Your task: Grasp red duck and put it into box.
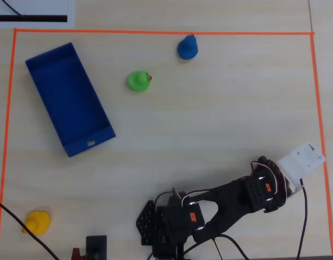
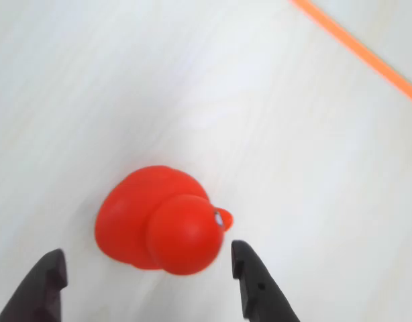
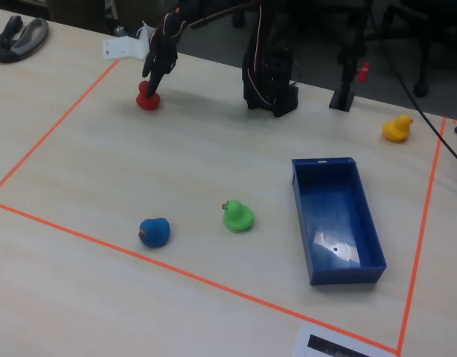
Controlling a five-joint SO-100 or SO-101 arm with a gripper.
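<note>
The red duck (image 2: 159,221) sits on the pale wooden table, its head toward the camera in the wrist view. My gripper (image 2: 149,268) is open, and its dark fingertips (image 2: 246,268) stand on either side of the duck's near end without touching it. In the fixed view the gripper (image 3: 155,76) hangs just above the red duck (image 3: 147,99) at the far left of the taped area. The arm hides the duck in the overhead view. The dark-blue box (image 1: 66,95) lies empty at the upper left of the overhead view, far from the gripper, and the box (image 3: 336,223) shows at the right in the fixed view.
A green duck (image 1: 138,81), a blue duck (image 1: 187,47) and a yellow duck (image 1: 37,222) stand apart on the table. Orange tape (image 1: 155,32) frames the work area. The arm's base (image 1: 166,227) sits at the bottom edge of the overhead view.
</note>
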